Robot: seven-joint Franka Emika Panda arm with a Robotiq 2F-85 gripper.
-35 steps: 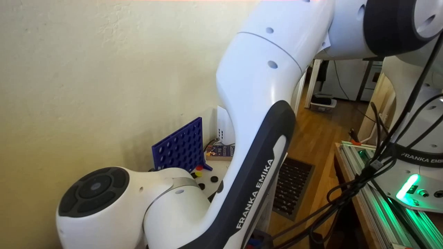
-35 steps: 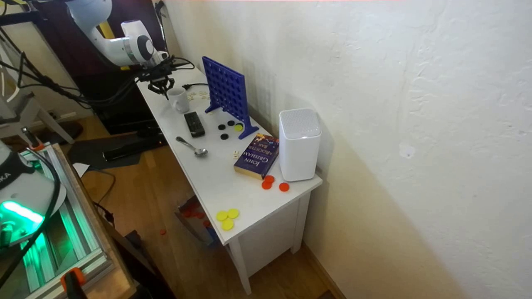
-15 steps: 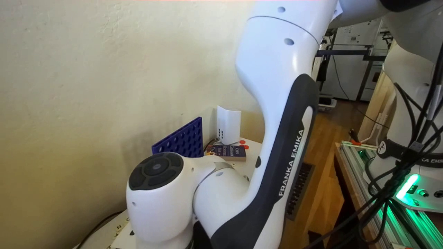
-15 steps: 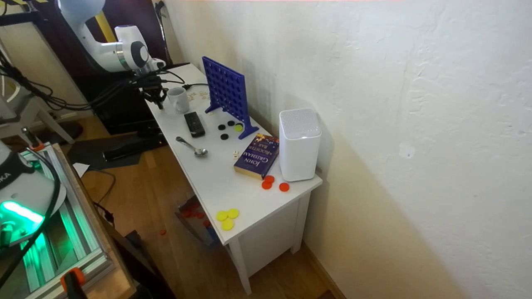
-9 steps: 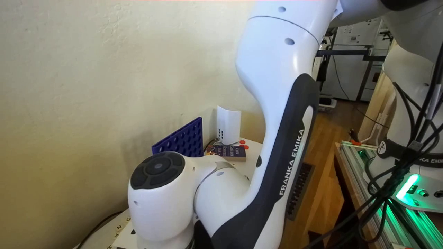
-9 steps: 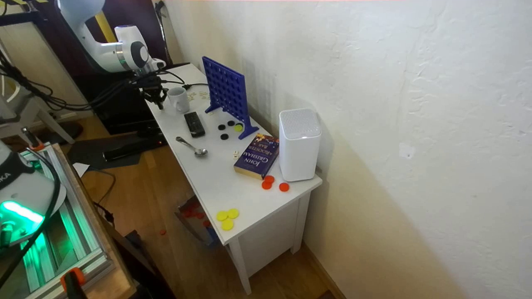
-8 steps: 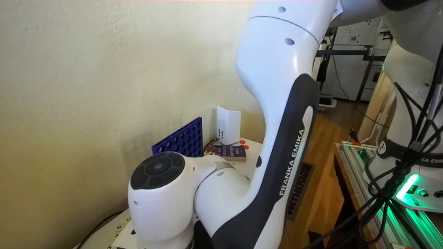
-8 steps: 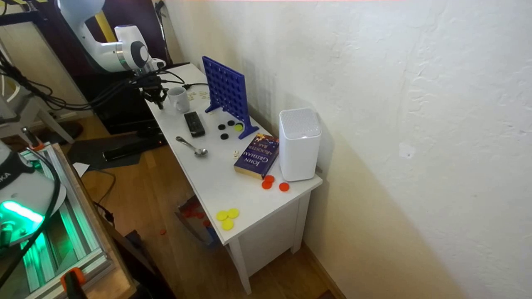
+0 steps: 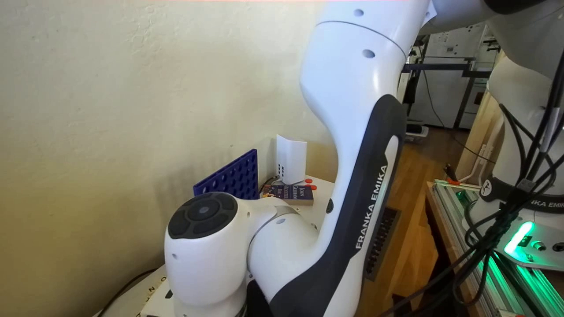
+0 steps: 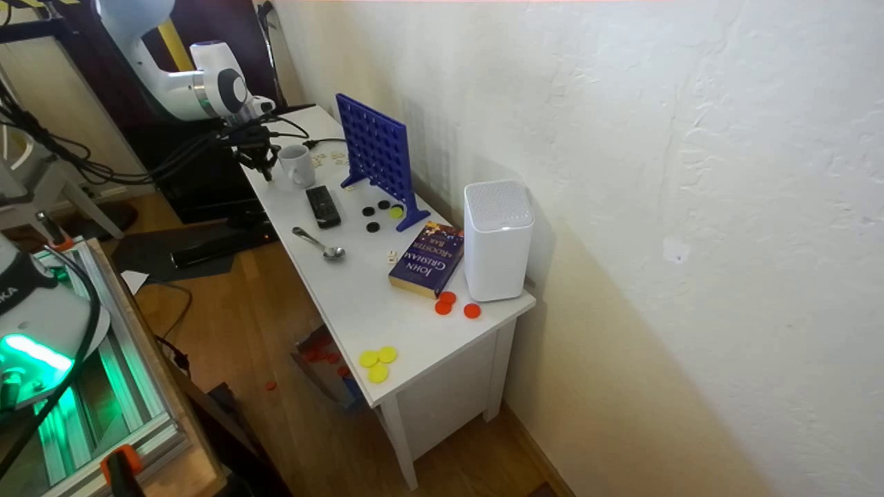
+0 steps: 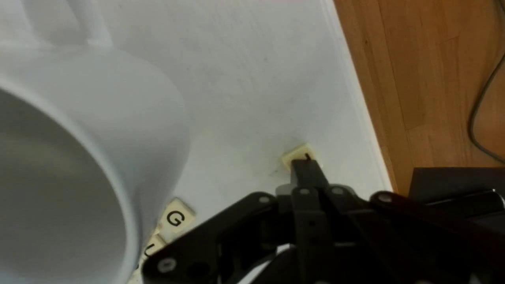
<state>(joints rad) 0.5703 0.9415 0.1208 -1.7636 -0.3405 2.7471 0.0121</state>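
My gripper (image 11: pixel 305 162) comes in from the bottom of the wrist view. Its dark fingers stand together with no gap showing. The fingertips are over a small cream letter tile (image 11: pixel 295 154) lying on the white table (image 11: pixel 244 79). Part of the tile and its letter is hidden by the fingers; I cannot tell whether they touch it. A white mug (image 11: pixel 55 189) stands to the left, with a letter tile G (image 11: pixel 176 217) beside it and further tiles partly hidden. In an exterior view the gripper (image 10: pixel 266 177) points down beside the mug (image 10: pixel 295 166), low over the table's edge side.
On the table are a black remote (image 10: pixel 322 206), a spoon (image 10: pixel 321 245), a blue upright game rack (image 10: pixel 376 145), a book (image 10: pixel 428 259), a white router (image 10: pixel 498 240), and black, red (image 10: pixel 472 311) and yellow discs (image 10: pixel 378 373). A wall runs behind.
Since 2.3 seconds ago the arm has moved sideways and the gripper has stayed about as low, beside the mug near the table's edge. Over the last second it has hardly moved.
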